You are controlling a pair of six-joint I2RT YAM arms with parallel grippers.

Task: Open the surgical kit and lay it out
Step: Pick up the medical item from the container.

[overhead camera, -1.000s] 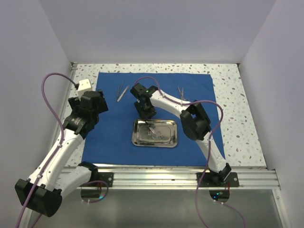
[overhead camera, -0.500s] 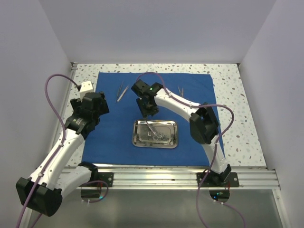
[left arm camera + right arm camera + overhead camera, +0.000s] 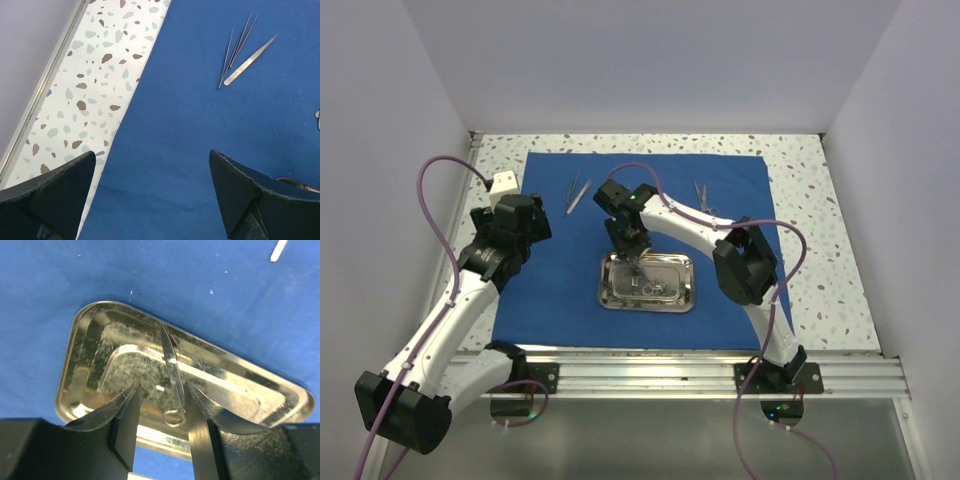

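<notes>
Steel tray [image 3: 682, 264] lies on the near middle of the spread blue cloth [image 3: 550, 290]. Right gripper [image 3: 161, 387] is half open over the tray, with a thin ring-handled instrument [image 3: 171, 365] between its jaws, close to one finger and not pinched. Left gripper [image 3: 152, 155] is fully open and empty above the cloth's left edge, near the tweezers [image 3: 240, 55].

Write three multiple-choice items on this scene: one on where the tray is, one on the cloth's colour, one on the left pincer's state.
1. The tray is: A on bare table; B on the cloth; C held in the air.
2. The cloth is: A blue; B green; C white.
3. The left pincer is: A shut; B holding the tray; C wide open, empty.

Key: 1 B, cloth shows all round the tray. 2 A, it is royal blue in every view. 3 C, its fingers stand far apart with nothing gripped between them.
</notes>
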